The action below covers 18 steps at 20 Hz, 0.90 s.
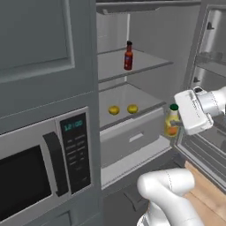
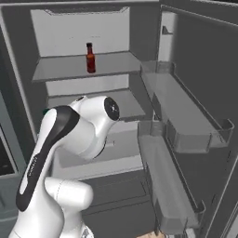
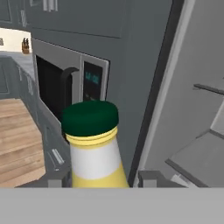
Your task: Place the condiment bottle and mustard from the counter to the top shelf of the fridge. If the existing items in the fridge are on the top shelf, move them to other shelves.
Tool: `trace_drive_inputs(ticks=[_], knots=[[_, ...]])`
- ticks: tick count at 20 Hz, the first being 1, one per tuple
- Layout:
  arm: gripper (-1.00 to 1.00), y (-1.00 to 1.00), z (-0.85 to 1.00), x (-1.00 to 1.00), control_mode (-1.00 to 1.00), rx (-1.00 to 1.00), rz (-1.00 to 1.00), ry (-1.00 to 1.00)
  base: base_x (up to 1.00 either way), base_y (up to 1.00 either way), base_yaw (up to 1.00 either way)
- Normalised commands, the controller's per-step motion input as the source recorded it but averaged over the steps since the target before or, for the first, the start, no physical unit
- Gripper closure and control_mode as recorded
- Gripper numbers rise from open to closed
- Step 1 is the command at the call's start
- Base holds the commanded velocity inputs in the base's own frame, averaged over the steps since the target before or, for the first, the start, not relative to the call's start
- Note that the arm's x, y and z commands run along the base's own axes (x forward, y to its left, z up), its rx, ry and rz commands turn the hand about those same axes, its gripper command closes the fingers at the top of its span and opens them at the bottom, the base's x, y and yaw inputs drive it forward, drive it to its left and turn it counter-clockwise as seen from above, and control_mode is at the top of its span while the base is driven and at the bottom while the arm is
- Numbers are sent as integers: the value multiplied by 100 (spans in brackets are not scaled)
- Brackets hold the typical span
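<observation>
The mustard [image 1: 171,121], a yellow bottle with a dark green cap, hangs upright in front of the open fridge [image 1: 150,26], level with its pale drawer. My gripper [image 1: 173,128] is shut on it from the right. In the hand view the mustard [image 3: 94,148] rises between my gripper [image 3: 104,179] and its fingertips [image 3: 148,177]. The dark-red condiment bottle [image 1: 128,56] stands upright on the top shelf [image 1: 150,62], also seen as the condiment bottle [image 2: 90,58] on the top shelf [image 2: 60,69]. Two existing items, small yellow fruits [image 1: 114,110] [image 1: 132,108], lie on the shelf below. A far strip of counter [image 3: 11,41] shows.
A microwave [image 1: 26,176] sits in the dark cabinet wall left of the fridge. The pale drawer [image 1: 132,134] lies under the fruit shelf. The open fridge door with its bins [image 2: 186,121] stands on the right. My white arm [image 2: 69,135] hides the lower fridge interior.
</observation>
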Motion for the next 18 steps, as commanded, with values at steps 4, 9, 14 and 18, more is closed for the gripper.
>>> trace_drive_inputs(ticks=[4,9,14,18], knots=[[100,0,0,0,100,0,0,0,2,-12,39],[100,0,0,0,100,0,0,0,10,0,34],[100,0,0,0,100,0,0,0,14,0,24],[100,0,0,0,100,0,0,0,18,0,27]])
